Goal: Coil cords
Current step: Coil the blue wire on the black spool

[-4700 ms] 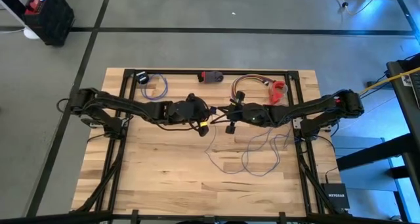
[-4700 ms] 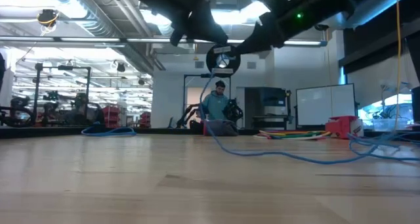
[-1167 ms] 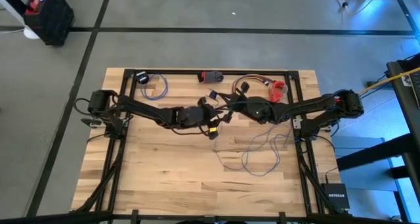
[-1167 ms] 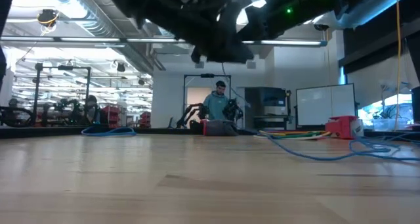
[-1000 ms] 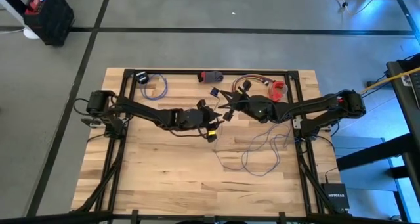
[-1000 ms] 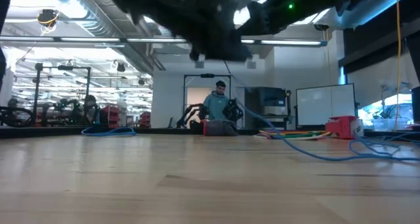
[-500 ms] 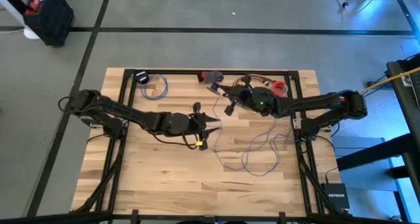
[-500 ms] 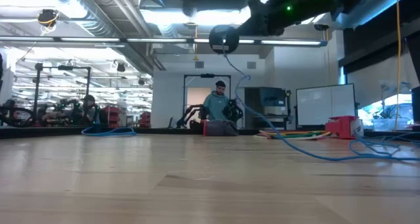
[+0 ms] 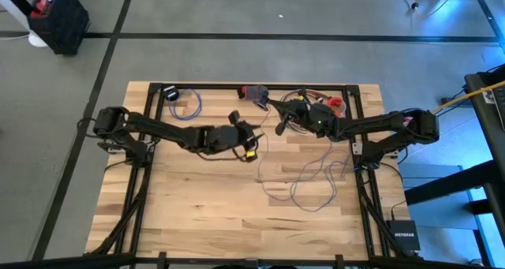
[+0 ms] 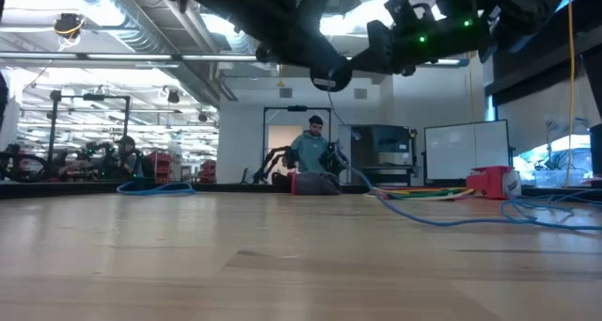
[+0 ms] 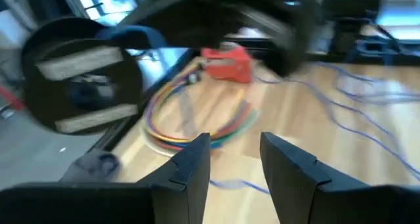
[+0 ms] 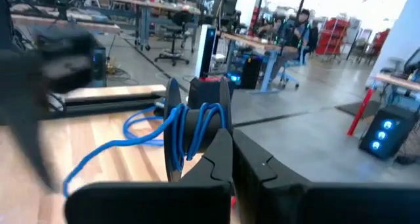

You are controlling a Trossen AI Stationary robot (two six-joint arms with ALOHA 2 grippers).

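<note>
The cord is a thin blue-lilac wire. Part of it is wound on a small black disc [image 12: 197, 129], and the rest lies in loose squiggles [image 9: 309, 181] on the table's right half. My right gripper [image 9: 282, 117] holds the disc up above the far middle of the table, and the disc [image 10: 331, 76] hangs high in the low view. My left gripper [image 11: 235, 159] is open, with nothing between its fingers. It hovers just on the near side of the disc [image 11: 82, 79] and points right, past it. My right gripper is shut at the disc's lower rim [image 12: 211, 145], and its own fingertips hide the exact spot. The disc stands on edge, lifted clear, with several turns of cord around it. A slack strand [image 10: 362, 175] runs from the disc down to the table.
A coil of many-coloured cable [image 9: 304, 99] and a red object [image 9: 336, 107] lie at the far right. A dark object [image 9: 254, 91] sits at the far middle, and a small black piece with a blue loop [image 9: 183, 102] at the far left. A person [image 10: 313, 150] stands in the room beyond.
My right gripper has carried the disc toward the table's far edge, with the cord trailing after it. My left gripper drew back toward the near left, away from the disc, then came back up beside it. It went from shut to part open.
</note>
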